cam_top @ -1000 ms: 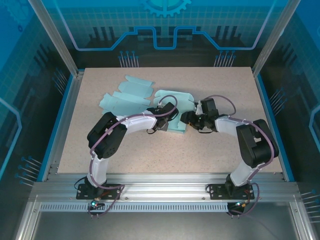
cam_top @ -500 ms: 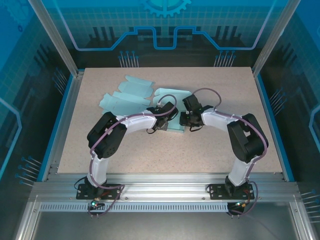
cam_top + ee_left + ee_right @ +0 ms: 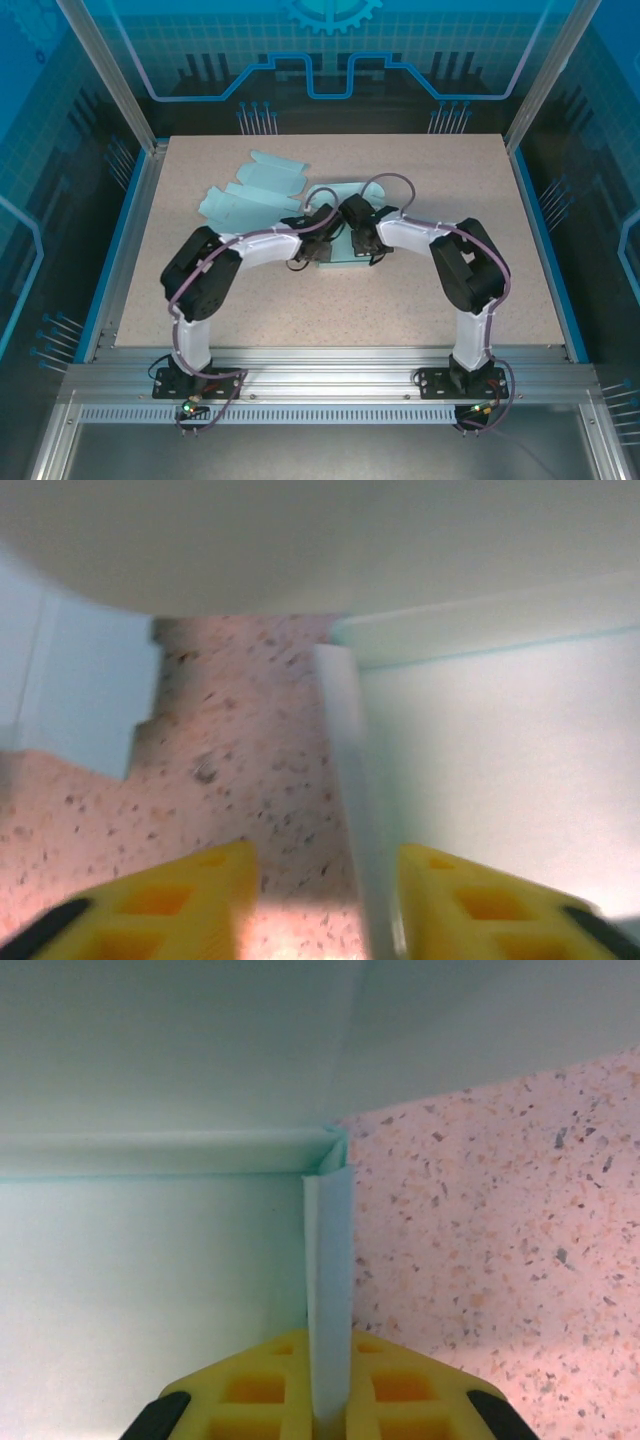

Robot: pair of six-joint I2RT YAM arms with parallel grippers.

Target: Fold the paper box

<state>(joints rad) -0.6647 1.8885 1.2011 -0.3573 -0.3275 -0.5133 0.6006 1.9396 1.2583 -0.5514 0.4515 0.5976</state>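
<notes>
Pale teal paper box point(image 3: 340, 257) sits in the middle of the table point(image 3: 440, 190), half formed, with both arms bent in over it from either side. Left gripper point(image 3: 322, 232) is on the box's left part and right gripper point(image 3: 352, 228) just beside it, the two heads nearly touching. Flat teal blanks point(image 3: 250, 190) lie up-left of the box, apart from it.

Left wrist view: yellow fingers point(image 3: 150, 910) are partly open, with the left gripper point(image 3: 320, 905) low over the speckled table point(image 3: 230, 740). A thin raised edge point(image 3: 345, 780) of the box runs between the fingers, close to the right-hand one. It is not pinched (contact with that finger is too blurry to call). A wide box panel point(image 3: 500, 730) lies off to the right.

Right wrist view: the right gripper point(image 3: 328, 1415) is closed, its yellow fingers point(image 3: 250, 1390) pressed together on a narrow upright flap point(image 3: 328, 1250) at the box corner. The flap stands vertical and meets a folded wall point(image 3: 160, 1150) running left. The box floor point(image 3: 150, 1260) is left of the flap and bare table point(image 3: 500, 1260) is right of it.
</notes>
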